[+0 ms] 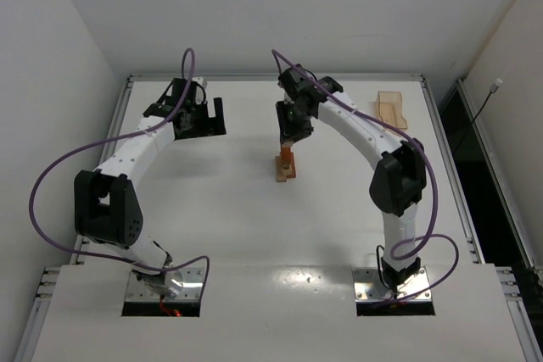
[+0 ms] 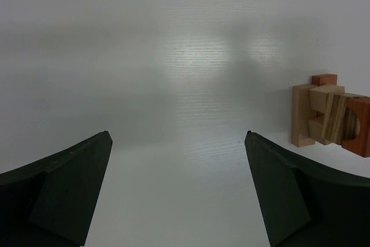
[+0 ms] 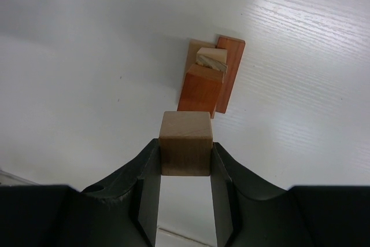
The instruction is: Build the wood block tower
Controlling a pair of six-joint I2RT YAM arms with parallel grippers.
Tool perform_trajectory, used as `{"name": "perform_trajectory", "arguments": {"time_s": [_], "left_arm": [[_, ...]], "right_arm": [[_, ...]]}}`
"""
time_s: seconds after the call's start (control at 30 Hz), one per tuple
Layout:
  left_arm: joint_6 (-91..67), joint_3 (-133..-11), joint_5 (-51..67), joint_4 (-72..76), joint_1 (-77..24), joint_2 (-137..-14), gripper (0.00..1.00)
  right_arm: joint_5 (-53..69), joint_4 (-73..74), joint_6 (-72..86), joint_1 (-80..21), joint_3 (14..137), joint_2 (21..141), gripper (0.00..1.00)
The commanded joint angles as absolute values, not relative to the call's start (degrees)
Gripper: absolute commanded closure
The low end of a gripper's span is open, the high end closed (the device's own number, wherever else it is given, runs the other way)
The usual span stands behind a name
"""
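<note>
Mid-table (image 1: 221, 218), slightly toward far edge: tower (image 1: 286, 167); right gripper (image 3: 185, 155) close above, clamping tan cube (image 3: 185, 134); left gripper (image 2: 178, 136) agape, empty. Your risk (judged): off-centre release tips cube, topples narrow stack.

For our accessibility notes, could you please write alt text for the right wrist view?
The right gripper holds a light tan wooden cube over a white table. Just beyond it is the tower, a small stack of tan and reddish-brown blocks seen from above.
</note>
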State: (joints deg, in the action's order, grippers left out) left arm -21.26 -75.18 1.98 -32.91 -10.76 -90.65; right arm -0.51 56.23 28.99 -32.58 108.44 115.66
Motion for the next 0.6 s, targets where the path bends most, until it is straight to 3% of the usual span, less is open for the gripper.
{"name": "perform_trajectory", "arguments": {"time_s": [0.0,0.57], "left_arm": [[-21.8,-77.7,2.4,-31.8,-9.5,-90.7,0.01],[-21.8,-78.2,2.9,-31.8,-9.5,-92.3,0.01]], "right_arm": [[0.5,56.1,30.2,-32.5,108.5,116.5,1.0],[0.0,56.1,30.2,-32.5,108.5,118.6,0.94]]}}
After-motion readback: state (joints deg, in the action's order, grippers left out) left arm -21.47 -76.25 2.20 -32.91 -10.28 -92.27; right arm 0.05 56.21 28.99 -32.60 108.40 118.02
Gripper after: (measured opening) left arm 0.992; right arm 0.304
